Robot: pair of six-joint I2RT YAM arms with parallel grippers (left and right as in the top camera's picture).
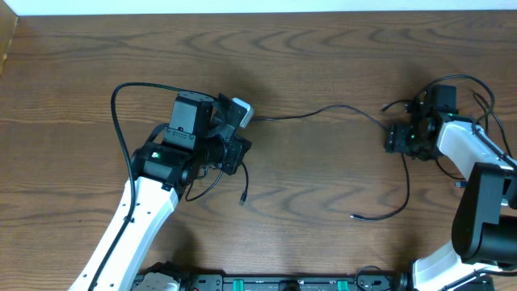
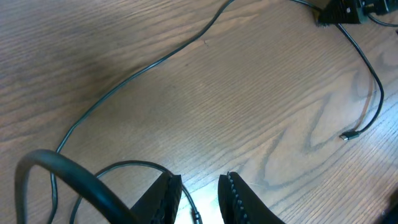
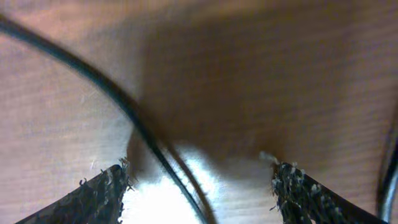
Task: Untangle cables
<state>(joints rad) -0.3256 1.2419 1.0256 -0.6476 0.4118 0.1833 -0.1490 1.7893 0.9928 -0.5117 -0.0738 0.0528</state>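
Your left gripper (image 2: pixel 199 190) stands narrow. Its ribbed black pads (image 2: pixel 239 199) sit a slim gap apart with nothing between them; a thin black cord (image 2: pixel 188 200) lies on the table below. Your right gripper (image 3: pixel 199 183) is spread wide, and its rough-textured fingers (image 3: pixel 99 193) straddle a glossy black strand (image 3: pixel 149 146) that lies on the table. The cables lie on the dark wood-grain table (image 1: pixel 323 48). One long cord (image 1: pixel 339 107) stretches in a shallow arc between the two grippers. The same cord (image 1: pixel 406 182) curves down from the right gripper and hooks back to a small plug end (image 1: pixel 355 217), well apart from the left arm.
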